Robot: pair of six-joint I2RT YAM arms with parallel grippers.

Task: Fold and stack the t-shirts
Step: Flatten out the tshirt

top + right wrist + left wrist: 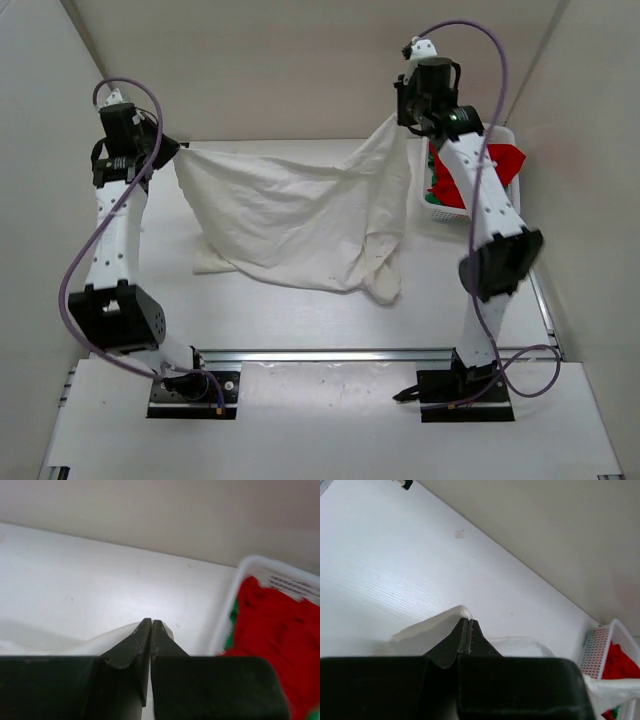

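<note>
Well, left fingers (469,624) at 10 o'clock and right fingers (151,624) at 1 o'clock were both clenched on the off-white t-shirt (300,215), cloth hung spread between them, lower edge trailing on the surface (300,325) near centre. Each pinch looked thin, so a hard pull apart could slip a corner and drop it in a heap. Its right side hung beside the basket (260,564) holding the red t-shirt (272,620) at 2 o'clock and could snag the rim.
</note>
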